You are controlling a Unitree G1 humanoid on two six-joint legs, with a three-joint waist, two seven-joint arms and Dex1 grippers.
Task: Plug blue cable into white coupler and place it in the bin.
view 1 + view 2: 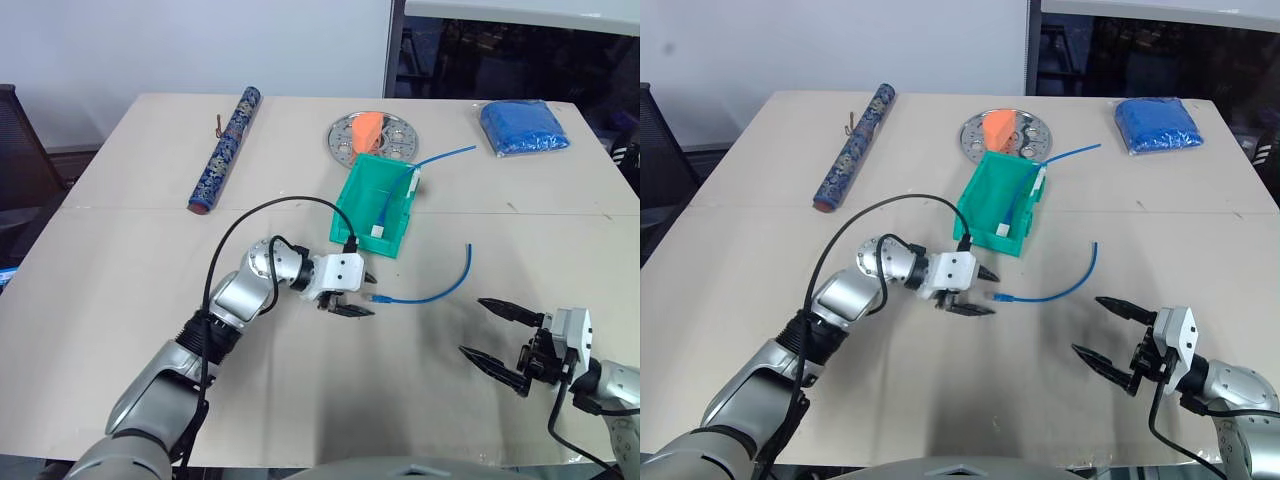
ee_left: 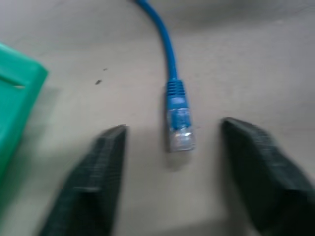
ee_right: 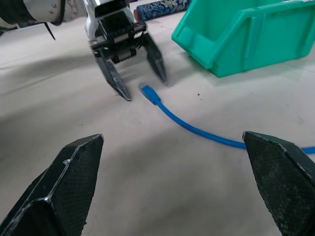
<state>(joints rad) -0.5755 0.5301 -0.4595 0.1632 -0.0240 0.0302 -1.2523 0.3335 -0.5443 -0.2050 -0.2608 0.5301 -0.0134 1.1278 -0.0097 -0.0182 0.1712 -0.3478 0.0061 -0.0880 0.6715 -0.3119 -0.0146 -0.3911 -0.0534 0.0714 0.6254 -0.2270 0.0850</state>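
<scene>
The blue cable (image 1: 432, 290) lies curved on the table in front of the bin (image 1: 362, 203), a green open bin. Its clear plug (image 2: 180, 133) rests on the table between the two fingers of my left gripper (image 1: 367, 296). That gripper is open, with a gap on each side of the plug. The right wrist view shows the same: left gripper (image 3: 145, 89) straddling the plug end. My right gripper (image 1: 473, 326) stands wide open to the right of the cable, holding nothing. The white coupler is in the bin.
Inside the bin lies another blue cord with a white block (image 1: 377, 230) on its end, and the same cord (image 1: 445, 157) trails out over its far corner. Behind stand a round metal plate (image 1: 345, 140), a patterned roll (image 1: 225, 150) and a blue folded cloth (image 1: 523, 127).
</scene>
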